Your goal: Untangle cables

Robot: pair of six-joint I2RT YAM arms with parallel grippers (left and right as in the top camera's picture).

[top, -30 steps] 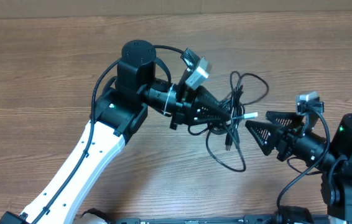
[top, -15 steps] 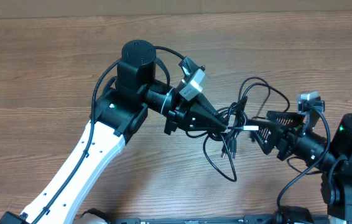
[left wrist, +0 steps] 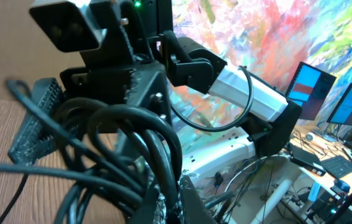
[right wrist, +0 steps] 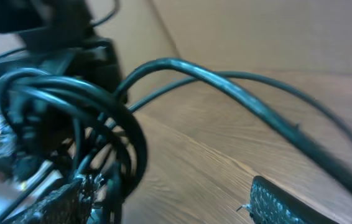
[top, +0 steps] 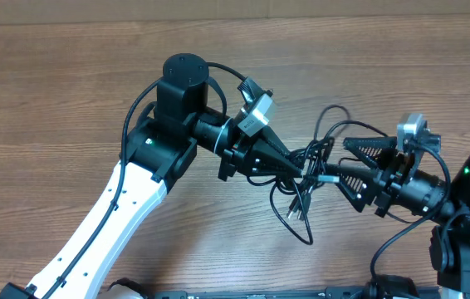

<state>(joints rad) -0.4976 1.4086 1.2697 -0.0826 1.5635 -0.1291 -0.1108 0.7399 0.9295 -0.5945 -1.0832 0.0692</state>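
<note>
The left arm (top: 127, 208) reaches in from 8 o'clock and the right arm (top: 467, 195) from 4 o'clock, and they meet a little toward 3 o'clock of the overhead view's centre. The left claw (top: 301, 169) is pinched tight on the cables (top: 305, 198), a black knot with one loop sagging toward 6 o'clock and another arching toward 1 o'clock. The right claw (top: 337, 157) stands wide, its fingers straddling strands on the knot's 3 o'clock side and gripping nothing as far as I can tell. To do this well, I judge the right claw should close on a single strand (not the whole clump), preferably the one ending in what looks like a pale-tipped plug (top: 326, 177). It should then draw steadily toward 3 o'clock while the left anchors the rest, since a jerk could cinch the knot tighter. The surface (top: 69, 83) is brown wood grain. Beyond it, the left wrist view shows a brightly painted wall (left wrist: 257, 31) and monitors (left wrist: 313, 87).
</note>
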